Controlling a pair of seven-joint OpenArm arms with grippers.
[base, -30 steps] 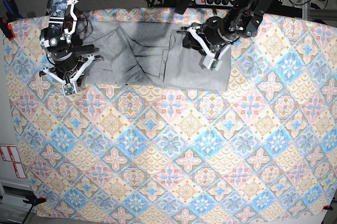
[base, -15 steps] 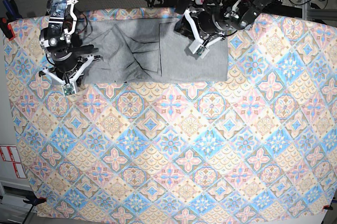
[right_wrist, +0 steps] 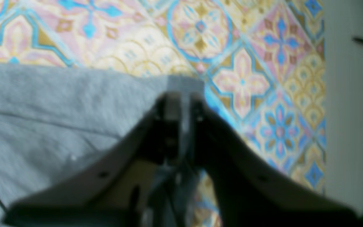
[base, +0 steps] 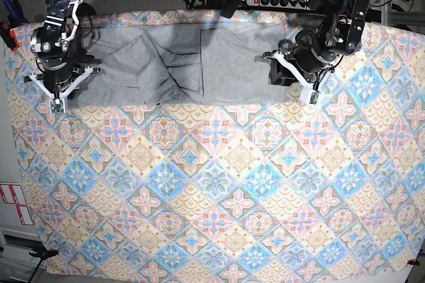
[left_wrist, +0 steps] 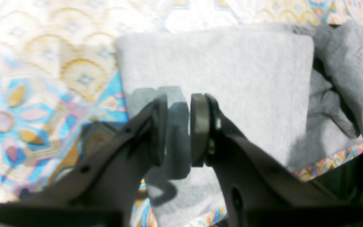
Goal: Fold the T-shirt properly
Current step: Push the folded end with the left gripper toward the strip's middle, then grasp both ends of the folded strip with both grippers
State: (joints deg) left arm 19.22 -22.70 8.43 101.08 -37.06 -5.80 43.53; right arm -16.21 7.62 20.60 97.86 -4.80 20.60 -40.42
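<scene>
1. Lying flat along the far edge of your patterned tablecloth point(base: 219, 183), the grey T-shirt point(base: 172, 64) is folded.
2. Your left gripper point(left_wrist: 178, 129) hovers slightly parted, gripping nothing.
3. Your right gripper point(right_wrist: 181, 104) is blurred; you cannot tell its state.

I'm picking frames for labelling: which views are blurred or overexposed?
Right wrist: soft all over, right gripper and T-shirt smeared. Left wrist: tablecloth washed out by glare, left gripper casting hard shadows on the fabric. Base: sharp and evenly lit.
</scene>
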